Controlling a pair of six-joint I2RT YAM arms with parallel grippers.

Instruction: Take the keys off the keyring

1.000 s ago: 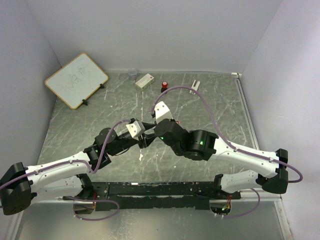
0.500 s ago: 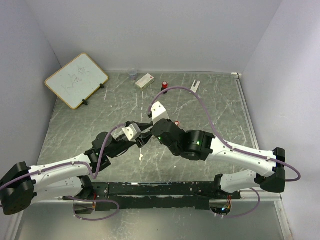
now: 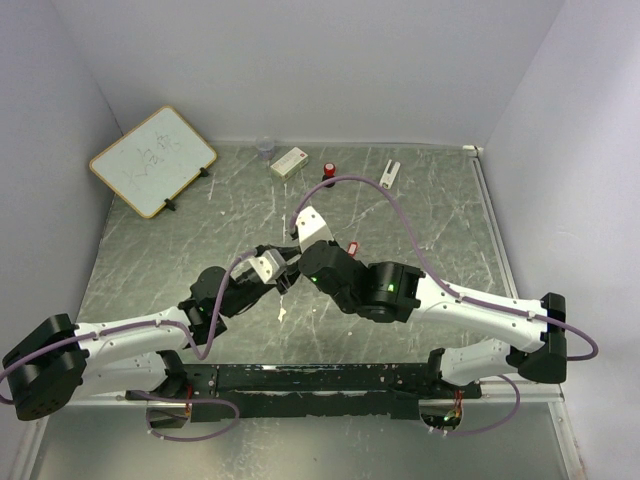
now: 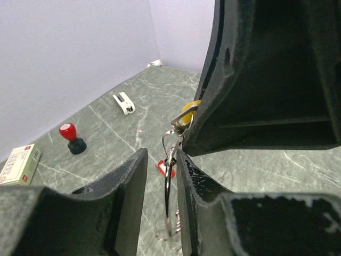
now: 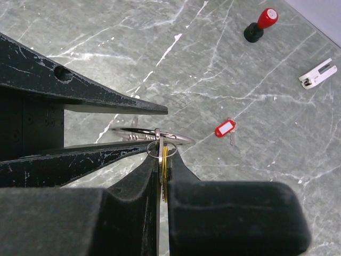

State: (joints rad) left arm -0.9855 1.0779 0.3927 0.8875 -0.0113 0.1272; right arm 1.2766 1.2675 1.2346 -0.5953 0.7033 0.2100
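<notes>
The keyring (image 4: 168,186) is a thin silver ring standing edge-on between the jaws of my left gripper (image 4: 160,157). Those jaws are apart; the ring rests against the right finger (image 4: 184,176). Small silver keys (image 4: 171,230) hang at its bottom. My right gripper (image 5: 164,157) is shut on the yellow-headed key (image 5: 165,162), which is linked to the keyring (image 5: 181,138) by a small loop. The red-headed key (image 5: 225,129) lies loose on the table, also in the top view (image 3: 352,247). The two grippers meet at mid-table (image 3: 289,268).
A whiteboard (image 3: 152,160) leans at the back left. A clear cup (image 3: 265,149), a small box (image 3: 289,161), a red-topped black knob (image 3: 329,171) and a white clip (image 3: 390,172) line the back edge. A small pale bit (image 3: 283,313) lies near the grippers.
Both grippers have shifted only slightly, still joined at the ring. The red-headed key beside the right arm now shows more fully.
</notes>
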